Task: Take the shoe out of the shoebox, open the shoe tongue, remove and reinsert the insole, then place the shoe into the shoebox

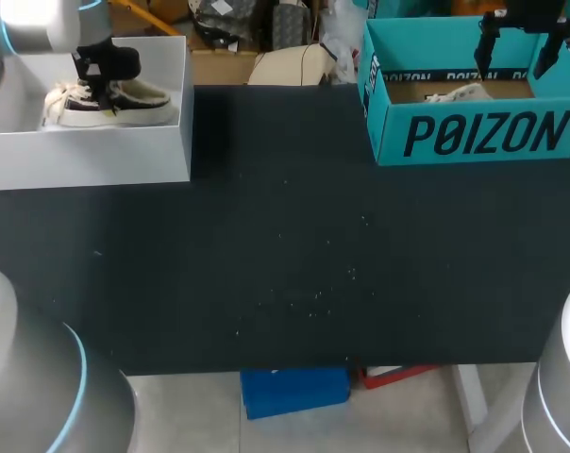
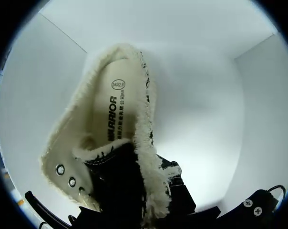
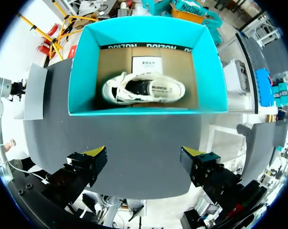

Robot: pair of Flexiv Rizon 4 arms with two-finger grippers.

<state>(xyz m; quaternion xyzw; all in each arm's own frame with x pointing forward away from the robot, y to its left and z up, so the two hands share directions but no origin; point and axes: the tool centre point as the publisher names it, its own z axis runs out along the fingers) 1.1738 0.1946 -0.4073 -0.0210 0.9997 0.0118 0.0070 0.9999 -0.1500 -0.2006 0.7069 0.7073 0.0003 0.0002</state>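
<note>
A: Entry one, our left side?

B: White box (image 1: 87, 151), far left corner of the table (image 1: 285, 264). Contents: one dark shoe (image 1: 115, 99), fleece-lined, with its long axis across the table and its laced end toward our left. The left gripper (image 1: 101, 80) is down inside the box, at the shoe's side by the tongue. The insole (image 2: 116, 114) is seated and lies just ahead of it. That gripper is nearly closed.

A: Entry two?

B: Teal box (image 3: 84, 71), far right corner. Contents: one white shoe (image 3: 144, 89), flat on the box floor. The right gripper (image 3: 144, 155) hangs above the table just short of the box, spread wide and holding nothing. The shoe lies ahead of it, with its long axis parallel to the line its jaws close along.

A: Which arm is nearer?

B: Each is nearer its own box, and the left is much the closer to its shoe. We judge the right would need a wrist turn to grip across its shoe rather than end to end.
</note>
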